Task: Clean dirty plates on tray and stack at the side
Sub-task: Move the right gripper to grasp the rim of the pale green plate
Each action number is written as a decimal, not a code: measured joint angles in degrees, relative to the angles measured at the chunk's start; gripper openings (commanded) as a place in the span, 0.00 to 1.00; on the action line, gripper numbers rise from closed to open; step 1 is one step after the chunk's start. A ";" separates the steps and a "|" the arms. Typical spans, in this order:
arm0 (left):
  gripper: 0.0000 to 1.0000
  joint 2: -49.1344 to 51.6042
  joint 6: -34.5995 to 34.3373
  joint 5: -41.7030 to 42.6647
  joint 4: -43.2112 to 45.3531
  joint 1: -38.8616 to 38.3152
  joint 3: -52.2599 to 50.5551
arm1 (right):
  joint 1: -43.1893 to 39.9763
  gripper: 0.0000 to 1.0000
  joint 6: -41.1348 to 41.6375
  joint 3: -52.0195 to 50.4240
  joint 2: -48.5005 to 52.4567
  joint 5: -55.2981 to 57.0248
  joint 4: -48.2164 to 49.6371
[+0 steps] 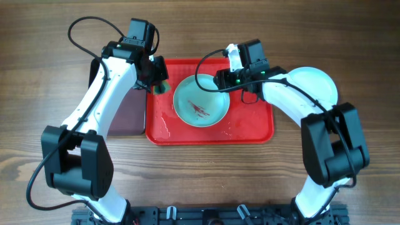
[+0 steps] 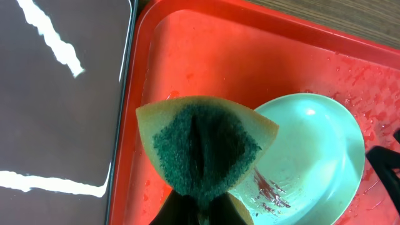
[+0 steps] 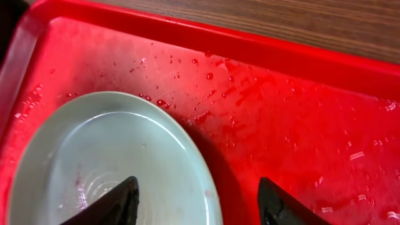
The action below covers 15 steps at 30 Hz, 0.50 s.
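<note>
A pale turquoise plate (image 1: pixel 200 101) with a red-brown smear lies on the wet red tray (image 1: pixel 250 131). My left gripper (image 1: pixel 157 82) hovers at the plate's far left edge, shut on a folded yellow sponge with a green scouring face (image 2: pixel 203 147). In the left wrist view the sponge overhangs the plate (image 2: pixel 319 150) and the smear shows near the sponge's lower right. My right gripper (image 3: pixel 197 181) is open at the plate's right rim: one finger (image 3: pixel 119 203) is over the plate (image 3: pixel 106 162), the other (image 3: pixel 281 203) over the tray (image 3: pixel 300 106).
A dark brown-black tray (image 1: pixel 128 112) lies against the red tray's left side, under my left arm. Another pale plate (image 1: pixel 315 81) rests on the wooden table right of the red tray, partly covered by my right arm. Water drops dot the red tray.
</note>
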 measured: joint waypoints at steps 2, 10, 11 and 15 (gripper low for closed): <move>0.04 0.00 0.00 -0.02 0.00 0.00 0.00 | 0.00 0.42 -0.74 0.07 1.73 0.15 0.44; 0.04 0.00 0.00 0.00 0.00 0.00 0.00 | 0.02 0.04 4.52 0.04 4.26 0.72 0.42; 0.04 0.00 0.00 0.00 -0.02 0.00 0.00 | 0.04 0.04 6.58 0.04 4.26 0.83 -0.02; 0.04 0.00 0.00 0.00 -0.02 0.00 0.00 | 0.07 0.05 19.32 0.33 4.17 0.94 -6.23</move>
